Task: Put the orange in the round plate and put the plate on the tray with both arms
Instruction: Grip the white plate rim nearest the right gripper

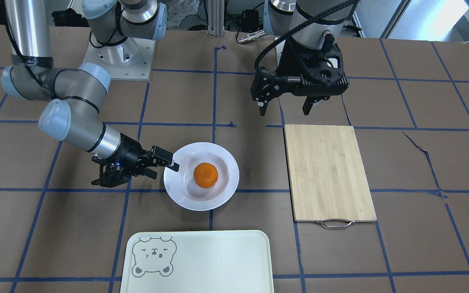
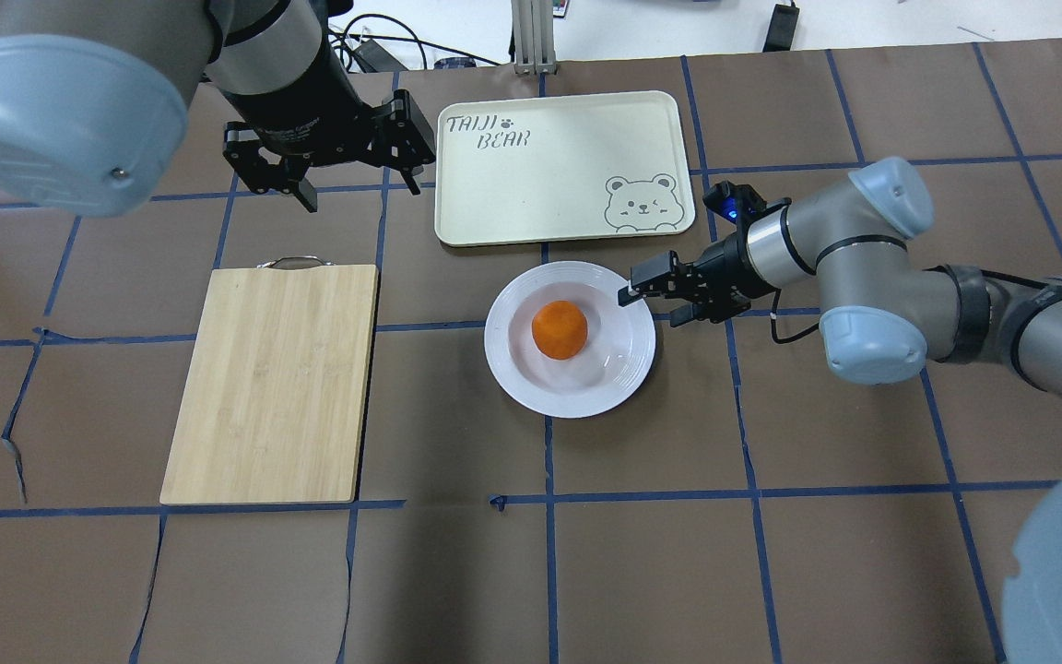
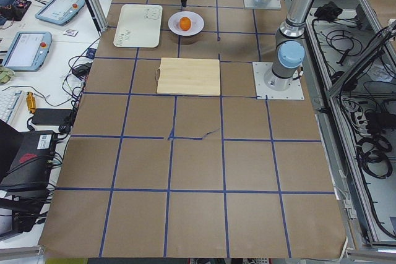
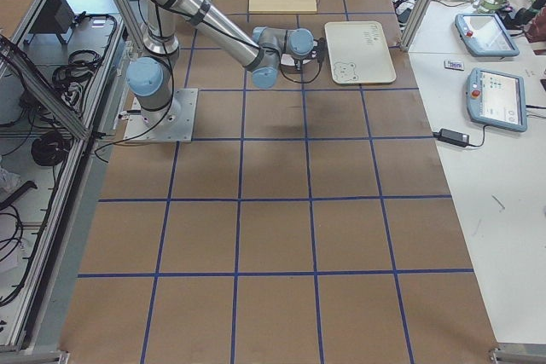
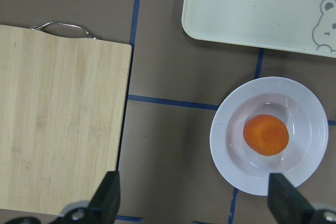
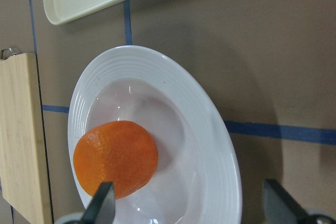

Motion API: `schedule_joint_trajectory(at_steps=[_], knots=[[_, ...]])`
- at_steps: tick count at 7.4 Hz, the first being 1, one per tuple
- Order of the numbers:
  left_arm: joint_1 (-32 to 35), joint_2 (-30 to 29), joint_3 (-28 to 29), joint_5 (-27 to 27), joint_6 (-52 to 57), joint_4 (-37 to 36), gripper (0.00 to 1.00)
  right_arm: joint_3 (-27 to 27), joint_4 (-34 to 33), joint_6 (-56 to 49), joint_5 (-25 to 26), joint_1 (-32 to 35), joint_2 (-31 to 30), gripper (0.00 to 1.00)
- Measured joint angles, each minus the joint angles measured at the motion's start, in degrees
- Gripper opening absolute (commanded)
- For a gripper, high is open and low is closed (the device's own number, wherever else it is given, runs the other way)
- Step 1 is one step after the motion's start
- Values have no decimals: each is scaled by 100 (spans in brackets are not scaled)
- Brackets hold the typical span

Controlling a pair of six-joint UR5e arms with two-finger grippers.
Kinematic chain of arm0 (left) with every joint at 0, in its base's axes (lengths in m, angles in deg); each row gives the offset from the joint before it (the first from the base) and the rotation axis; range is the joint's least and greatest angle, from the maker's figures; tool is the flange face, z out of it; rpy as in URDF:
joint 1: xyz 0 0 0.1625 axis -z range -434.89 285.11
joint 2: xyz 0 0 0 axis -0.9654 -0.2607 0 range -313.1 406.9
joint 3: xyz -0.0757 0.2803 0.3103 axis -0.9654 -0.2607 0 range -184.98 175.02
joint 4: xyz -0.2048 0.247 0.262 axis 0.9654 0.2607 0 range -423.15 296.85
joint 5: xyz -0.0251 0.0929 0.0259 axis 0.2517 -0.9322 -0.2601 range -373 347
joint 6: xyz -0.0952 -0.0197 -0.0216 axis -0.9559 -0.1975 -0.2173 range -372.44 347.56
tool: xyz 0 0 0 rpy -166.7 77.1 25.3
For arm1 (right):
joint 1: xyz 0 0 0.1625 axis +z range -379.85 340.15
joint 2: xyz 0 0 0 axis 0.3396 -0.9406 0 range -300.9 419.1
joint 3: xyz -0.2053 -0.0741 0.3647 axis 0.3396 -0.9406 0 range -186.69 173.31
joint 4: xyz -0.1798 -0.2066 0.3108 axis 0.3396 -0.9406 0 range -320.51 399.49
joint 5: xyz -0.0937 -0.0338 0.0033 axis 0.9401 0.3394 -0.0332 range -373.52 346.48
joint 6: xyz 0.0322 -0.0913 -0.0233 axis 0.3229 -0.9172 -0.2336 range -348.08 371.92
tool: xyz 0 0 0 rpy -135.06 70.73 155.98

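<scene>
The orange lies in the well of the white round plate at mid-table. My right gripper is open at the plate's edge nearest that arm. In the right wrist view the ridged rim runs between its fingertips, with the orange just inside. My left gripper hangs open and empty, well above the table. The left wrist view looks down on the plate and the orange. The cream tray with its bear drawing lies empty just beyond the plate.
A bamboo cutting board with a metal handle lies beside the plate, under the left arm's side. Brown paper with blue tape lines covers the table. Tablets and cables lie on a side bench.
</scene>
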Motion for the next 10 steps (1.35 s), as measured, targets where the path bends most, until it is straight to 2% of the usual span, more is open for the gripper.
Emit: schedule_joint_trajectory(at_steps=[1, 3, 4, 6, 9, 10], knots=[[1, 59, 26, -12, 11, 235, 100, 144, -166, 17, -213, 7, 84, 100], [-109, 116, 112, -35, 360, 556, 100, 254, -422, 18, -282, 11, 247, 96], [-203, 146, 140, -29, 496, 595, 100, 272, -452, 44, -252, 11, 312, 84], [-284, 337, 92, -112, 566, 624, 100, 282, -462, 124, -287, 17, 485, 75], [-329, 463, 42, -119, 500, 621, 100, 285, -454, 149, -306, 38, 540, 4], [-337, 489, 41, -112, 492, 619, 100, 286, -437, 149, -304, 43, 540, 0]])
